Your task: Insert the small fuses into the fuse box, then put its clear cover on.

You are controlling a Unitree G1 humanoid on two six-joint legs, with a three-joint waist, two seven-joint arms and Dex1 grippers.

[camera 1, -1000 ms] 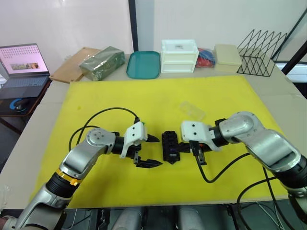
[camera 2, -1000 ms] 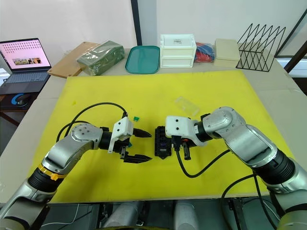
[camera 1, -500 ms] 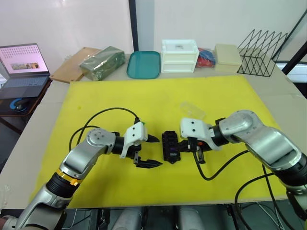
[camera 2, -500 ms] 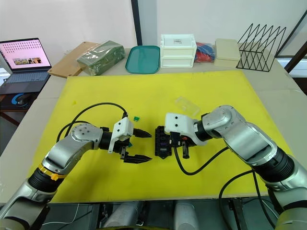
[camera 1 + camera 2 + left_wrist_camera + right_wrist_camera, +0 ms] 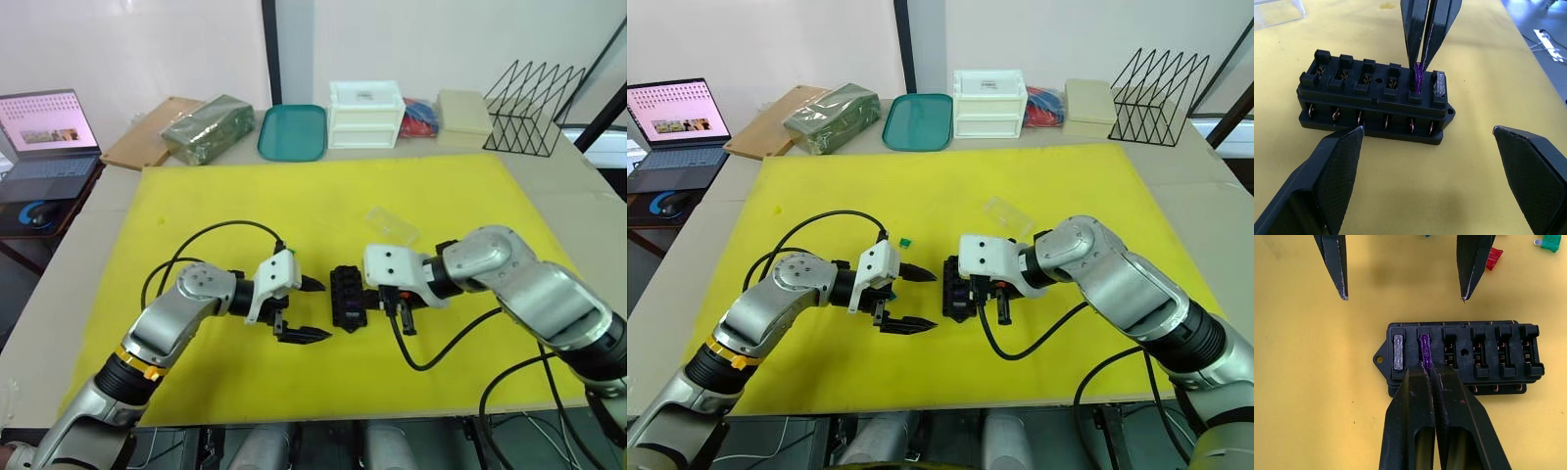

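Note:
The black fuse box [image 5: 345,297] lies on the yellow mat between my two grippers. A grey fuse [image 5: 1399,352] sits in its end slot. Beside it a purple fuse [image 5: 1424,346] stands in the neighbouring slot, and my right gripper [image 5: 1426,366] is shut on it from above. My left gripper [image 5: 321,309] hangs open just left of the box, holding nothing. A green fuse [image 5: 905,241] and a red fuse [image 5: 1492,258] lie loose on the mat beyond the left fingers. The clear cover [image 5: 392,225] rests on the mat behind the box.
Along the table's back edge stand a teal tray [image 5: 292,132], a white drawer unit [image 5: 366,115], a beige box [image 5: 464,111] and a black wire rack [image 5: 529,122]. A green packet [image 5: 208,127] and a laptop [image 5: 44,137] are at the far left.
My right gripper has shifted slightly left, closer over the fuse box. The left arm has stayed still.

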